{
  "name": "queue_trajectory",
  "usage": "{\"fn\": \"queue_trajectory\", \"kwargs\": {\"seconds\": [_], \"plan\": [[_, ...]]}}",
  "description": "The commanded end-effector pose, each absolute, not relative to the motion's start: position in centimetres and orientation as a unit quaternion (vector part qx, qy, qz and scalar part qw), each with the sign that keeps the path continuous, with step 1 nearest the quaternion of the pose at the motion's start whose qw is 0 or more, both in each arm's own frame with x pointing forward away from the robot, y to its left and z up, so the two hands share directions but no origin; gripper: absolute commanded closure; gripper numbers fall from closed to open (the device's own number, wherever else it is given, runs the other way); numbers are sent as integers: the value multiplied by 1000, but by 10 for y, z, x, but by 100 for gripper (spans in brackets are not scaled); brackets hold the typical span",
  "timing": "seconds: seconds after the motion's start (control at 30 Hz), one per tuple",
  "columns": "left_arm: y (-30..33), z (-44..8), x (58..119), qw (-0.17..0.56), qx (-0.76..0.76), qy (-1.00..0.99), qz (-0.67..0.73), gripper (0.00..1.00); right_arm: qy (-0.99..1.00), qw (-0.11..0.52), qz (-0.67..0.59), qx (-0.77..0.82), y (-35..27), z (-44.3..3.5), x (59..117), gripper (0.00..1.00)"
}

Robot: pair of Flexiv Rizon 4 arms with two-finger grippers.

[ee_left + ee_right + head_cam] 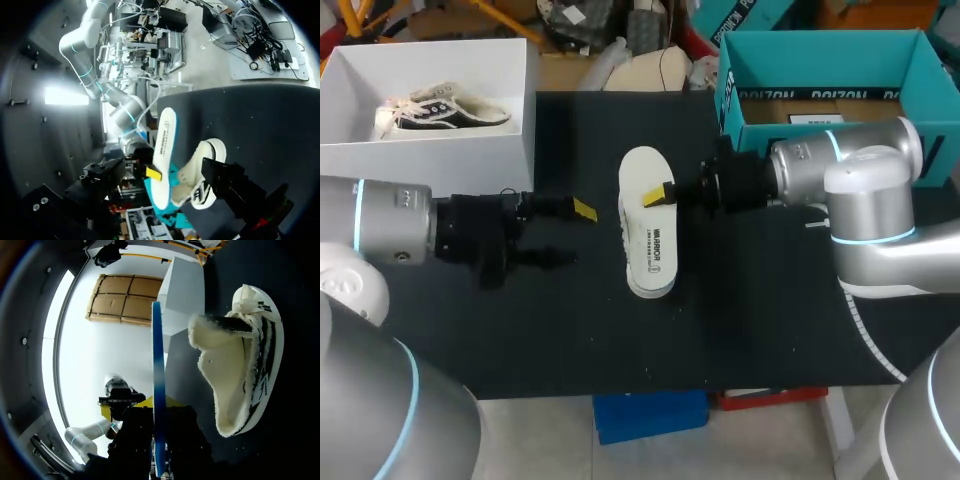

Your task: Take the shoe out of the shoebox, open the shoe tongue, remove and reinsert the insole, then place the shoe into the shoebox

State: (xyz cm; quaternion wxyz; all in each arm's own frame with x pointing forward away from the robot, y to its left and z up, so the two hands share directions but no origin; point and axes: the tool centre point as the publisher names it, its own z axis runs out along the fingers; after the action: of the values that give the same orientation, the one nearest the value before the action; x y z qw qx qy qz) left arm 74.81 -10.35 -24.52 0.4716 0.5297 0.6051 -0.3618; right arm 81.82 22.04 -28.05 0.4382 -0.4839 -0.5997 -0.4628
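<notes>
Right pincer [660,195] grips insole [648,235] by shoe [245,365]; left pincer [570,235] wide. Insole out; I judge reinsertion next, needing toe-first alignment.

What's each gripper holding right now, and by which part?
The right gripper is shut on the insole, pinching it at one long side edge. The left gripper is open and holds nothing.

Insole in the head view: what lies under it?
A fleece-lined shoe lies under the insole, which the right gripper holds. From above, the insole hides nearly all of it.
</notes>
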Motion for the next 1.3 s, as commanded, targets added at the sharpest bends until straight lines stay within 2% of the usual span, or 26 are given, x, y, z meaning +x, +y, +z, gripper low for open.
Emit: {"fn": "queue_trajectory", "kwargs": {"seconds": [0.03, 0.1, 0.43, 0.67, 0.7, 0.73, 0.77, 0.87, 0.93, 1.07, 1.13, 1.3], "plan": [[-110, -256, 746, 505, 496, 588, -391, 0, -600, 437, -462, -485, 221, -280, 818, 100], [-113, -260, 746, 500, 458, 573, -460, 0, -600, 437, -462, -485, 221, -280, 818, 100], [-124, -273, 757, 532, 415, 521, -523, 0, -600, 437, -462, -485, 221, -280, 818, 100], [-136, -276, 766, 545, 441, 519, -488, 1, -600, 437, -462, -485, 221, -280, 818, 100], [-138, -276, 766, 548, 446, 518, -482, 7, -600, 437, -462, -485, 221, -280, 818, 100], [-140, -275, 767, 549, 447, 516, -483, 7, -600, 437, -462, -485, 221, -280, 818, 100], [-142, -274, 768, 552, 451, 516, -475, 15, -600, 437, -462, -485, 221, -280, 818, 100], [-148, -273, 771, 558, 457, 514, -464, 28, -600, 437, -462, -485, 221, -280, 818, 100], [-152, -272, 773, 560, 456, 509, -469, 28, -600, 437, -462, -485, 221, -280, 818, 100], [-160, -274, 777, 561, 461, 508, -464, 35, -600, 437, -462, -485, 221, -280, 818, 100], [-163, -275, 780, 563, 466, 504, -460, 45, -600, 437, -462, -485, 221, -280, 818, 100], [-173, -273, 792, 569, 467, 494, -463, 51, -600, 437, -462, -485, 221, -280, 818, 100]]}}
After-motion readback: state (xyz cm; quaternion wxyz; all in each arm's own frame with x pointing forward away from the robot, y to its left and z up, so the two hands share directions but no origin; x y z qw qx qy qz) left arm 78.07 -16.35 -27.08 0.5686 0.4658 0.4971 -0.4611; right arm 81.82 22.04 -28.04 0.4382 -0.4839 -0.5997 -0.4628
